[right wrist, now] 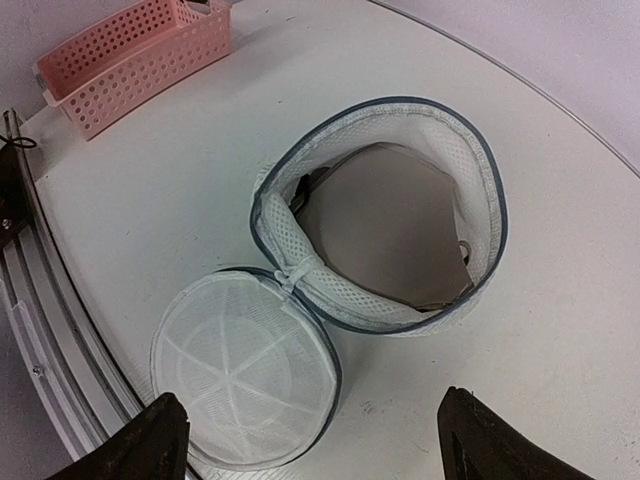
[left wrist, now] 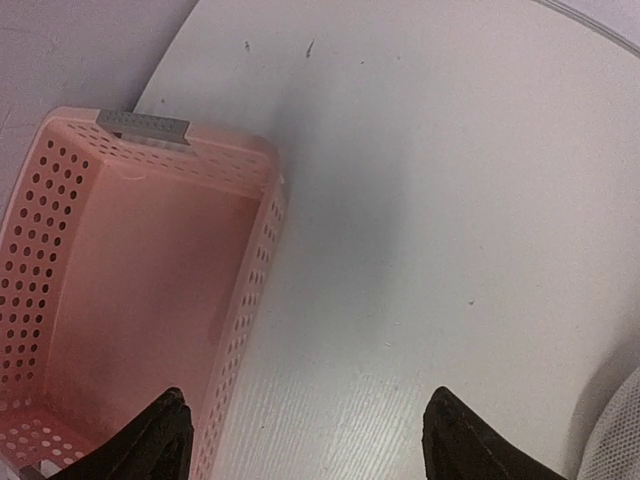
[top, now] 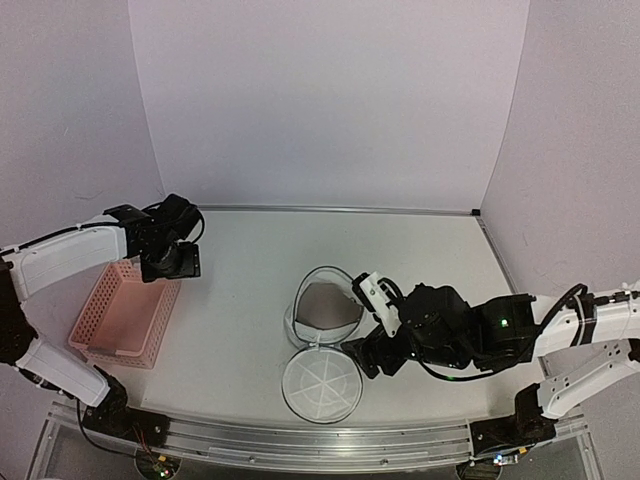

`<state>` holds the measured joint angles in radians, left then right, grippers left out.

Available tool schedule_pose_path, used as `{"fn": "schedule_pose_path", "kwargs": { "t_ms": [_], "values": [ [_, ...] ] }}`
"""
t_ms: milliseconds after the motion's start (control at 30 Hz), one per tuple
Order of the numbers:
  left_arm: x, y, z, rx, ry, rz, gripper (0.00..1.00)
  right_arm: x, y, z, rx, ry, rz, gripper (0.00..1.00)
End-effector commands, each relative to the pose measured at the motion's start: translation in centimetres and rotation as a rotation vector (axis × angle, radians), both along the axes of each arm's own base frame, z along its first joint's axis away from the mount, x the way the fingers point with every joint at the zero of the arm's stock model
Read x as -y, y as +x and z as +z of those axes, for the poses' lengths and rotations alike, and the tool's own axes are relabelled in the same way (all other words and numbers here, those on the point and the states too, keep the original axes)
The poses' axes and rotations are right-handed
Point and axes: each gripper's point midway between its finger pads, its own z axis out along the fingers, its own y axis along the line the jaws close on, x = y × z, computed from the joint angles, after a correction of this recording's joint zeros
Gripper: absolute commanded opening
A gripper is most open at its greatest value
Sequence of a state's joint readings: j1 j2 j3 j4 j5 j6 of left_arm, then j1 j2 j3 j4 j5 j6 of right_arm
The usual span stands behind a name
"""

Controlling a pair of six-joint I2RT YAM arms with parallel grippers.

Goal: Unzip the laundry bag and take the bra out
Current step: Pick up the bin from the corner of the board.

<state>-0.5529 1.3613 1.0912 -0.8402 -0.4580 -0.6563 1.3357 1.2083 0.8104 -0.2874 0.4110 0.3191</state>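
1. The laundry bag (right wrist: pixel 487 180) is seen on the bench (top: pixel 420 260), a little right of centre, with its mouth open and its dark-edged rim facing upward.
2. Its round mesh lid (right wrist: pixel 245 365) is unzipped and laid flat on the bench. It touches the bag's near side and is joined to it at one spot on the rim.
3. The bra (right wrist: pixel 390 225) is found inside the open bag. A grey-brown cup fills most of the opening, and a dark strap end is visible by the inner wall.
4. A pink perforated basket (left wrist: pixel 150 300) is placed on the left part of the bench, well apart from the bag.
5. The left pincer (left wrist: pixel 300 440) is held above the bench by the basket's right wall. Its jaws are spread wide and nothing is held between them.
6. The right pincer (right wrist: pixel 312 440) is held over the near right side of the bag and lid. Its jaws are also spread wide, nothing is gripped, and neither bag nor bra is touched.
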Motion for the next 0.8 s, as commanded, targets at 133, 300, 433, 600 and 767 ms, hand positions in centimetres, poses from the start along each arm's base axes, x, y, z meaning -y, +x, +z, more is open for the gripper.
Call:
{"fn": "schedule_pose_path", "kwargs": {
  "t_ms": [133, 300, 433, 600, 767],
  "values": [
    [-3.4, 0.2, -3.5, -0.062, 0.025, 0.117, 0.8, -1.5, -0.3, -0.1, -0.017, 0.062, 0.029, 0.88],
    [-3.9, 0.3, -6.1, -0.116, -0.007, 0.119, 0.73, -1.9, -0.3, -0.4, -0.026, 0.058, 0.046, 0.88],
    [-4.6, 0.4, -7.8, -0.147, -0.034, 0.124, 0.64, -2.3, -0.3, -0.6, -0.035, 0.054, 0.053, 0.87],
    [-4.6, 0.7, -9.1, -0.174, -0.062, 0.109, 0.43, -2.6, -0.3, -0.6, -0.042, 0.056, 0.057, 0.87],
    [-4.3, 1.3, -9.0, -0.168, -0.074, 0.094, 0.2, -2.7, -0.3, -0.8, -0.051, 0.054, 0.055, 0.86]
  ]
}}
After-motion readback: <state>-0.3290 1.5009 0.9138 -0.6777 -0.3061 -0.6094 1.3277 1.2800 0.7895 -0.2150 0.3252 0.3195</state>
